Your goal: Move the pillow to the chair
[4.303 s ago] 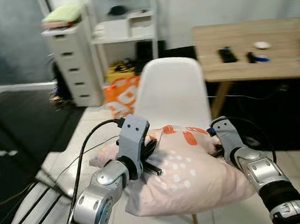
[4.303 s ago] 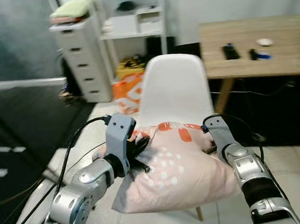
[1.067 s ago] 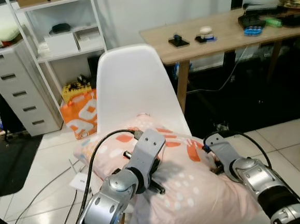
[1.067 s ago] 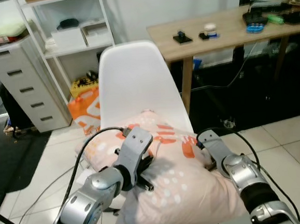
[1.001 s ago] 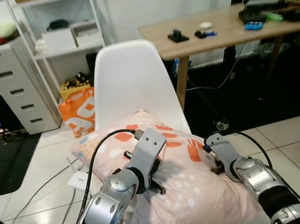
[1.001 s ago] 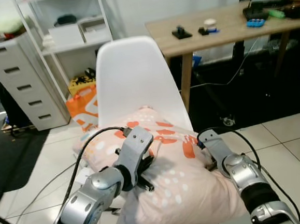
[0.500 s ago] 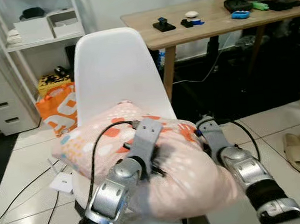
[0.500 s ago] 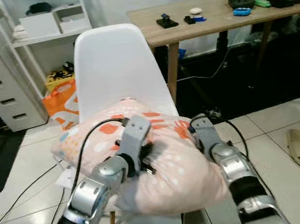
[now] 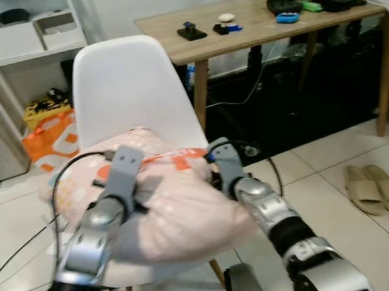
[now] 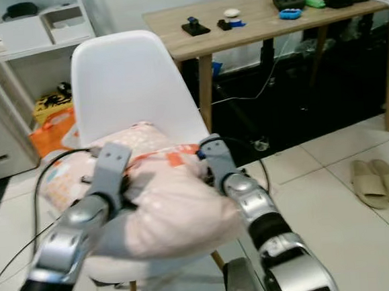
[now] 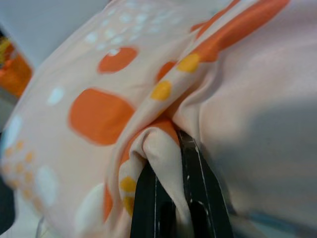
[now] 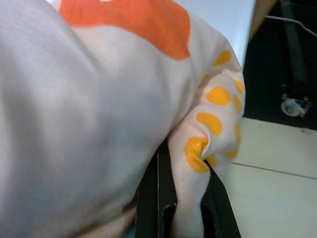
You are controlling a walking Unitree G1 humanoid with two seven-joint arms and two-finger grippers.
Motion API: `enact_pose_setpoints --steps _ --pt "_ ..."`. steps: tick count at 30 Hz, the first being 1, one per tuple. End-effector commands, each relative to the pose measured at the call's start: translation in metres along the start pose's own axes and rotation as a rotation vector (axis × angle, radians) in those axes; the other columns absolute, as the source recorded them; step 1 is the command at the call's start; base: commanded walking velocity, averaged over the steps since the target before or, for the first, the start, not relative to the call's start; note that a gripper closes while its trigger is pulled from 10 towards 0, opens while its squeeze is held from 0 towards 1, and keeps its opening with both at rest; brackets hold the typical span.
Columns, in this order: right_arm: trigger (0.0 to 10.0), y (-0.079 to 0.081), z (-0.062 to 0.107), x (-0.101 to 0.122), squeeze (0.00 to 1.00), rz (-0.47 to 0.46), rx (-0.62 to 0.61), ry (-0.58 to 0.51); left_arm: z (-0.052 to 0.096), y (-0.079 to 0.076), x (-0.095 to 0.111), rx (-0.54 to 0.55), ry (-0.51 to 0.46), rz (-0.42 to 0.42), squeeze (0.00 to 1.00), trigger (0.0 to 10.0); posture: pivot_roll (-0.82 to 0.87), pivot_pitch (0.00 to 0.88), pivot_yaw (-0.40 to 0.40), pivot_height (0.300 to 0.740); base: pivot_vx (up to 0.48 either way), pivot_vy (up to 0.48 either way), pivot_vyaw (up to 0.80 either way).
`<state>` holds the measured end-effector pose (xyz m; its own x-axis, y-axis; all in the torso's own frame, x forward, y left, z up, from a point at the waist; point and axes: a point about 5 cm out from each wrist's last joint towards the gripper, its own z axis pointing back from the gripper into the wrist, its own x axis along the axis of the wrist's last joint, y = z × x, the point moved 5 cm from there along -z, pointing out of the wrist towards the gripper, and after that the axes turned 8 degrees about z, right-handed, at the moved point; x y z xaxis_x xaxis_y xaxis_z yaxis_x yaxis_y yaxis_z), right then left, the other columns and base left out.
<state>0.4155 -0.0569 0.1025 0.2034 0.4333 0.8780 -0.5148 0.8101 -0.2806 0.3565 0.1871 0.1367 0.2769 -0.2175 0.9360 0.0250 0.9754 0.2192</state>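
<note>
- Right now the soft pale-pink pillow with orange blotches and yellow dots (image 9: 166, 208) sits over the seat of the white moulded plastic chair with wooden legs (image 9: 119, 91), its far edge close under the backrest and its near bulk over the seat, with the seat's front lip showing in front of it.
- The left gripper (image 11: 171, 188) is clamped on a bunched fold of pillow fabric; the left wrist view shows cloth pinched between its two black fingers (image 11: 198, 183).
- The right gripper (image 12: 183, 198) is likewise closed on a gathered fold at the pillow's opposite end, with the dotted cloth squeezed between its fingers.
- Both holds take only the cover, not the stuffing, so my guess is that a pull or a lift could let the thin fold slide out of one gripper and leave the pillow dangling from the other.
- Most of the pillow looks to be over the chair seat; if both grippers let go here, I would expect it to tip forward and slip onto the white tiled floor (image 9: 331, 168).
- Pushing it further back risks nudging the light chair itself, since nothing braces it.
- The pillow's long axis runs roughly across the chair, from the left gripper's end to the right gripper's end, parallel to the backrest.
- Its broad face points upward, tilted slightly down toward the robot, and it sags between the two holds.
</note>
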Motion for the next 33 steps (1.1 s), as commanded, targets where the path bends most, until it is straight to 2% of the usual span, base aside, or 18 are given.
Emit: enact_pose_setpoints --steps 1,3,5,6,7,8,9,11,20,23,26,27,30,31,32,33 --pt "10.0 0.021 -0.005 0.015 0.00 0.022 0.069 -0.050 0.004 0.035 0.000 0.126 -0.011 -0.040 0.00 10.0 -0.16 0.079 0.032 0.523 0.000 0.000 0.00" --pt "10.0 0.030 -0.008 0.016 0.00 0.029 0.100 -0.043 0.008 0.050 -0.008 0.168 0.006 -0.083 0.00 10.0 -0.15 0.079 0.030 0.523 0.000 0.000 0.00" --pt "10.0 0.034 -0.009 0.016 0.00 0.030 0.121 -0.043 0.010 0.053 -0.012 0.171 0.016 -0.092 0.00 10.0 -0.15 0.079 0.026 0.523 0.000 0.000 0.00" --pt "10.0 0.037 -0.009 0.016 0.19 0.035 0.135 -0.042 0.013 0.054 -0.016 0.161 0.032 -0.091 0.52 10.0 -0.15 0.080 0.024 0.523 0.000 0.000 0.00" --pt "10.0 0.037 -0.009 0.016 0.19 0.035 0.135 -0.042 0.013 0.054 -0.016 0.161 0.032 -0.091 0.52 10.0 -0.15 0.080 0.024 0.523 0.000 0.000 0.00" --pt "10.0 0.039 -0.009 0.016 0.66 0.039 0.146 -0.040 0.015 0.054 -0.019 0.152 0.046 -0.093 0.66 10.0 -0.15 0.079 0.024 0.523 0.000 0.000 0.00" --pt "10.0 0.041 -0.009 0.015 1.00 0.042 0.155 -0.039 0.017 0.055 -0.022 0.153 0.057 -0.103 1.00 10.0 -0.15 0.079 0.024 0.523 0.000 0.000 0.00" --pt "10.0 0.040 -0.009 0.014 1.00 0.043 0.160 -0.037 0.020 0.057 -0.025 0.148 0.076 -0.133 1.00 10.0 -0.15 0.077 0.026 0.523 0.000 0.000 0.00" --pt "10.0 0.033 -0.009 0.009 1.00 0.012 0.161 -0.020 0.028 0.065 -0.026 0.122 0.124 -0.177 1.00 10.0 -0.15 0.073 0.028 0.523 0.000 0.000 0.00" --pt "10.0 0.027 -0.007 0.002 1.00 0.007 0.165 -0.004 0.040 0.063 -0.013 0.007 0.178 -0.164 1.00 10.0 -0.15 0.070 0.026 0.523 0.000 0.000 0.00" --pt "10.0 0.024 -0.007 -0.001 1.00 -0.002 0.162 -0.001 0.045 0.062 -0.007 -0.042 0.188 -0.179 1.00 10.0 -0.15 0.072 0.027 0.523 0.000 0.000 0.00" --pt "10.0 0.021 -0.006 -0.002 1.00 -0.011 0.156 0.003 0.049 0.057 -0.006 -0.098 0.196 -0.193 1.00 10.0 -0.15 0.073 0.028 0.523 0.000 0.000 0.00" --pt "10.0 0.019 -0.006 -0.003 1.00 -0.017 0.152 0.006 0.052 0.054 -0.005 -0.138 0.202 -0.201 1.00 10.0 -0.15 0.074 0.029 0.523 0.000 0.000 0.00" --pt "10.0 0.014 -0.005 -0.006 1.00 -0.030 0.143 0.014 0.064 0.045 -0.008 -0.253 0.214 -0.267 1.00 10.0 -0.16 0.077 0.030 0.523 0.000 0.000 0.00" --pt "10.0 0.014 -0.005 -0.006 1.00 -0.030 0.143 0.014 0.064 0.045 -0.008 -0.253 0.214 -0.267 1.00 10.0 -0.16 0.077 0.030 0.523 0.000 0.000 0.00" --pt "10.0 0.009 -0.004 -0.008 1.00 -0.041 0.133 0.021 0.077 0.038 -0.012 -0.355 0.233 -0.322 1.00 10.0 -0.16 0.078 0.030 0.523 0.000 0.000 0.00"
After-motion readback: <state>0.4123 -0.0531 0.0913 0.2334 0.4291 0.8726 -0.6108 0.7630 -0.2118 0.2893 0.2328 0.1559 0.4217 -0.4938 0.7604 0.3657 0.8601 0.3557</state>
